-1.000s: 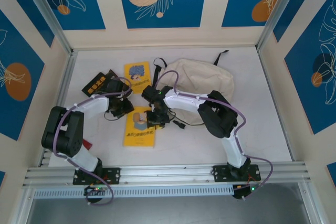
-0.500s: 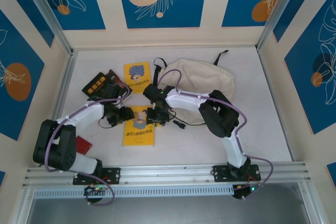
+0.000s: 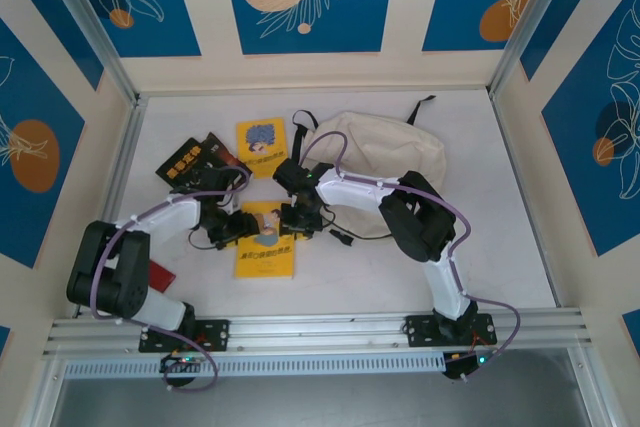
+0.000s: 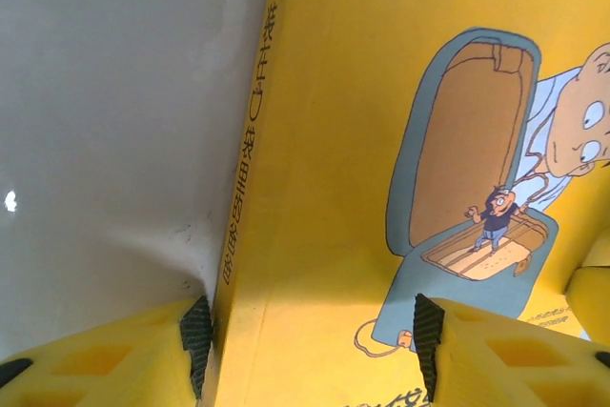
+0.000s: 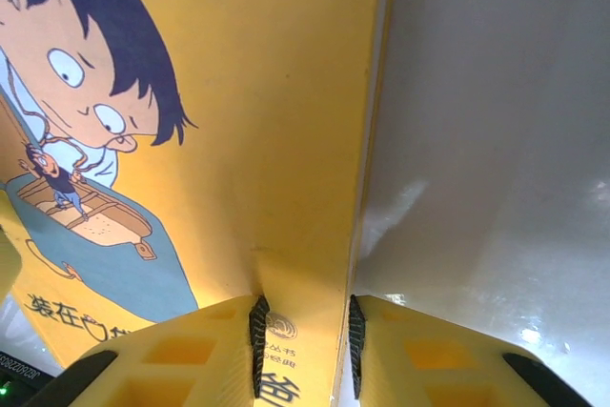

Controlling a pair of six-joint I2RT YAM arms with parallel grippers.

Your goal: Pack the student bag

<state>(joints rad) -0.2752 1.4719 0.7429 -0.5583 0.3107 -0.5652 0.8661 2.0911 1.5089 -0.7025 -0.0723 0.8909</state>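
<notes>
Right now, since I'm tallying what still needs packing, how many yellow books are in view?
2. The far yellow book lies flat left of the student bag; the near yellow book lies in front of it, nearer the robot. Others may be hidden inside the bag.

The book [image 4: 324, 140] is showing smooth, glossy paper; the table [image 4: 114, 92] beside it is gleaming faintly; the bag [image 3: 385, 152] beyond it is looking soft and matt.

Left pincer [image 4: 312, 345] has opened astride the yellow book's [image 4: 334, 140] spine.
</notes>
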